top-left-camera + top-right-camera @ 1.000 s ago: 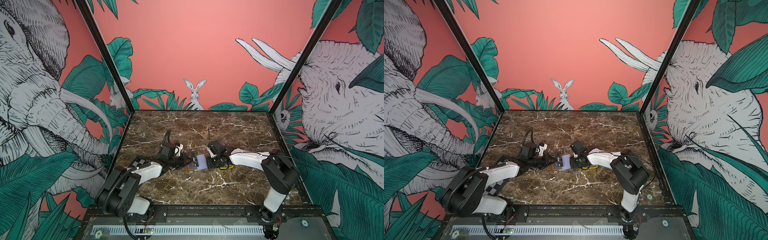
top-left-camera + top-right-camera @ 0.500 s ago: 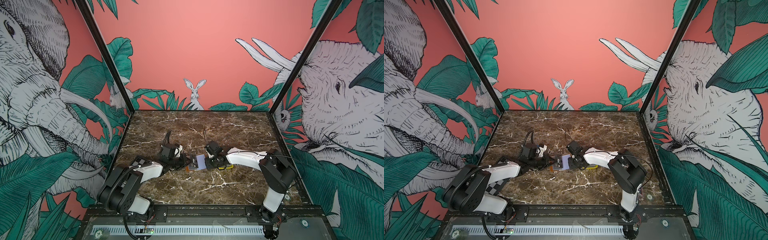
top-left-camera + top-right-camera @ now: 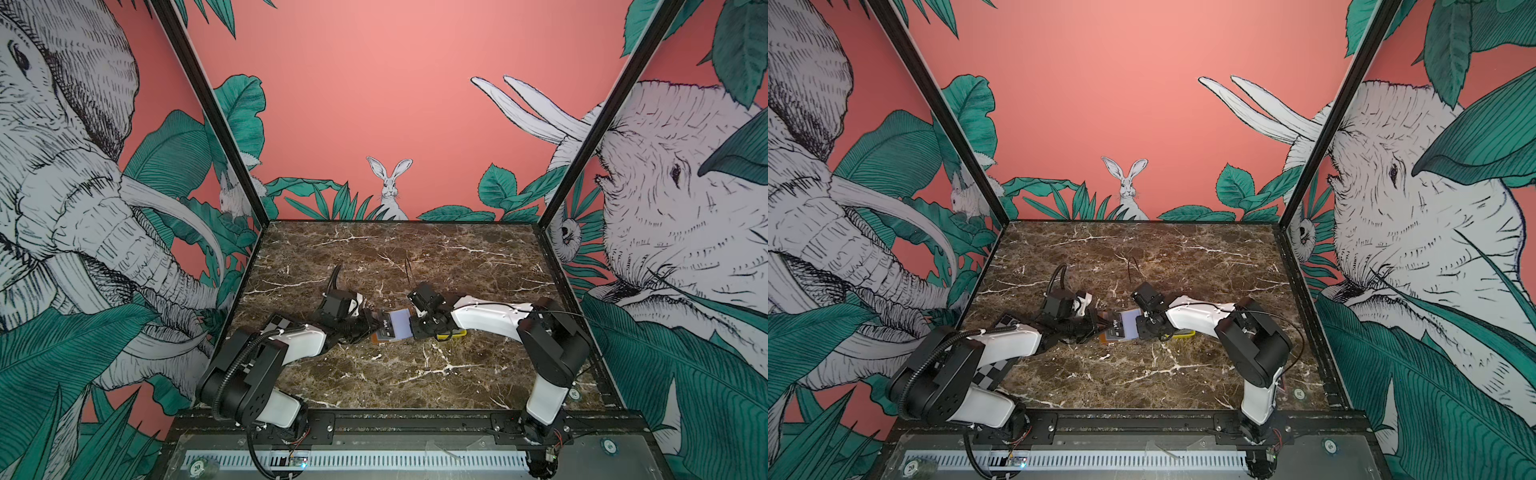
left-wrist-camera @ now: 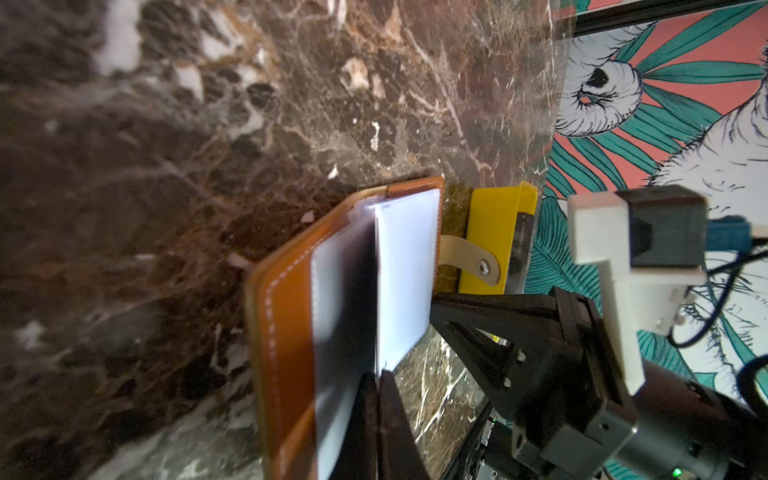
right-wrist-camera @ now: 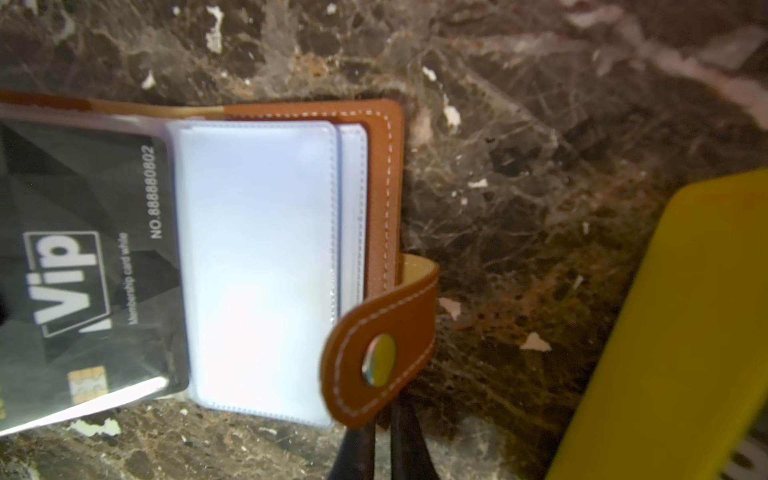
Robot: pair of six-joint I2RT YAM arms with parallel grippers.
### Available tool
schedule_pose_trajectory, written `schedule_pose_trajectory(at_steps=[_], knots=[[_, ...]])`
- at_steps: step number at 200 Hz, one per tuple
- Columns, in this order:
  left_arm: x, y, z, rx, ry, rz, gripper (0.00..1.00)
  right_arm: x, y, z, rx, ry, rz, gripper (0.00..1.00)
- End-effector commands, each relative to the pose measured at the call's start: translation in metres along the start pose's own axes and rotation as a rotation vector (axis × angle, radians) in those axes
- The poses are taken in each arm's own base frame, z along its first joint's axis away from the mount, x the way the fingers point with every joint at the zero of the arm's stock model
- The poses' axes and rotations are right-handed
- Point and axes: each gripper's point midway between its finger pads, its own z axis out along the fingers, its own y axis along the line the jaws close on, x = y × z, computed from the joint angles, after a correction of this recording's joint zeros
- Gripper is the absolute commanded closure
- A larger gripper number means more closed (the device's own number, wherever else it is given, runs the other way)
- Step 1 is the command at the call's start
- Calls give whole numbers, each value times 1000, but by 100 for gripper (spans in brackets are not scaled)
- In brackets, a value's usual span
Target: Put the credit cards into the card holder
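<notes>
Black Vip credit card [image 5: 83, 270] seemingly partway into a clear sleeve [image 5: 257, 249] of the tan card holder [image 5: 384, 174], open on the tabletop [image 3: 415, 249], centre of both top views. Pinched by closed left gripper [image 4: 376, 386] jaws for feeding; holder braced at its edge by shut right gripper [image 5: 384, 436] jaws, apparently for steadiness.

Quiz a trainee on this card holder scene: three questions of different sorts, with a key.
1. Multiple choice: the tray near the card holder is: A red, B yellow, C blue.
2. True or false: the card holder lies closed, with its snap fastened.
3. Short answer: which word stands in large white letters on the dark card?

Key: 1 B. 2 False, it lies open. 3 Vip.
</notes>
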Motion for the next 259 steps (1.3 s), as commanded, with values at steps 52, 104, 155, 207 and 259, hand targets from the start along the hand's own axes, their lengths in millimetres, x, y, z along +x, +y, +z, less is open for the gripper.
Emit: schedule_pose_trajectory(at_steps=[52, 104, 155, 207, 259], knots=[[-2, 3, 3, 15, -14, -49, 100, 21, -12, 10, 64, 79, -19, 90], [-1, 3, 6, 23, -4, -52, 100, 22, -12, 11, 67, 81, -19, 90], [0, 2, 10, 37, 6, -48, 100, 22, -12, 13, 69, 84, -17, 90], [-3, -9, 7, 57, 1, -9, 100, 24, -14, 14, 75, 88, -16, 90], [-2, -4, 13, 47, 17, 5, 100, 23, -14, 14, 75, 89, -17, 91]])
